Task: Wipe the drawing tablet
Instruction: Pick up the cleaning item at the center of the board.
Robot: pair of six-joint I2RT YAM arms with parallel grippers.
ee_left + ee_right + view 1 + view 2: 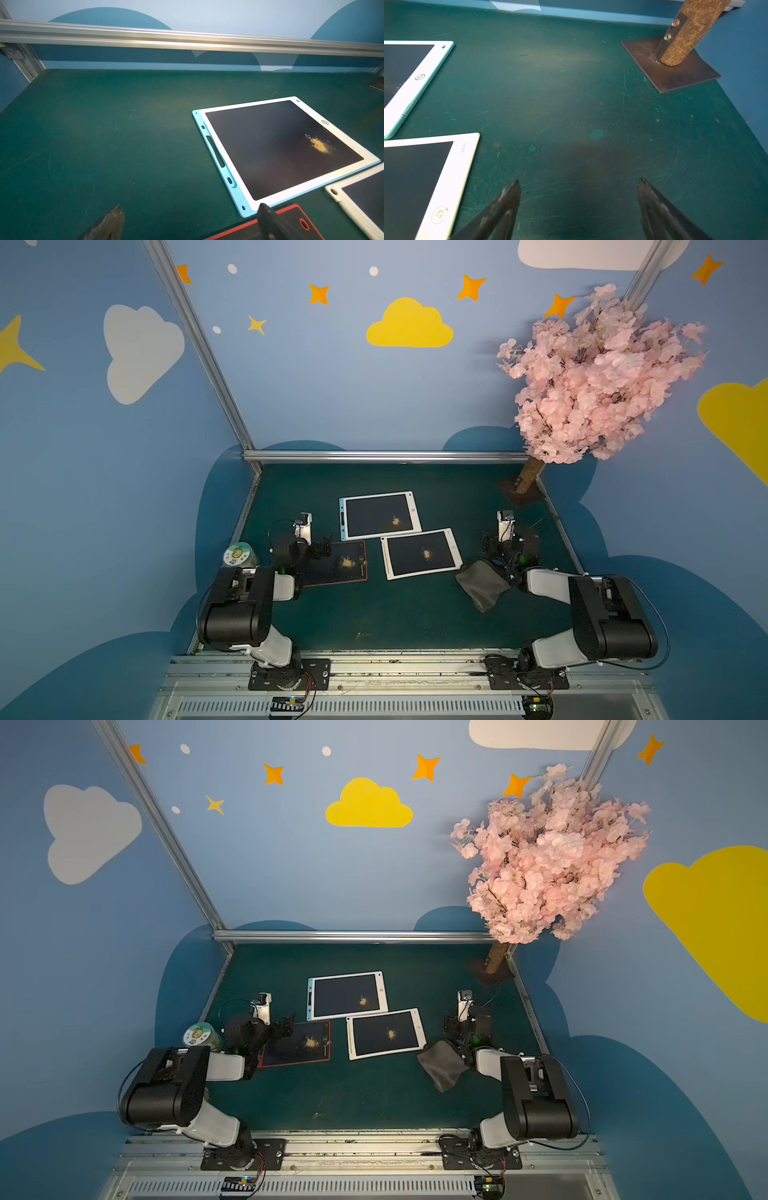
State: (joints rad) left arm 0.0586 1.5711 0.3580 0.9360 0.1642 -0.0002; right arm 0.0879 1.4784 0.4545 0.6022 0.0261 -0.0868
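Three drawing tablets lie on the green mat, each with an orange smudge on its dark screen: a blue-framed one [380, 515] [276, 149], a white-framed one [420, 553] [423, 178] and a red-framed one [340, 564]. My left gripper [311, 543] [190, 205] hangs open at the red tablet's far edge, one finger above that edge, holding nothing. To the right of the white tablet, my right gripper [503, 541] [579, 180] stands open over bare mat. A crumpled grey cloth [482, 583] lies loose on the mat beside the right forearm, near the white tablet's right edge.
A round green-lidded container [240, 556] stands by the left arm at the mat's left edge. A pink artificial tree on a metal base plate [521, 491] [675, 70] occupies the back right corner. Aluminium rails [382, 456] border the mat.
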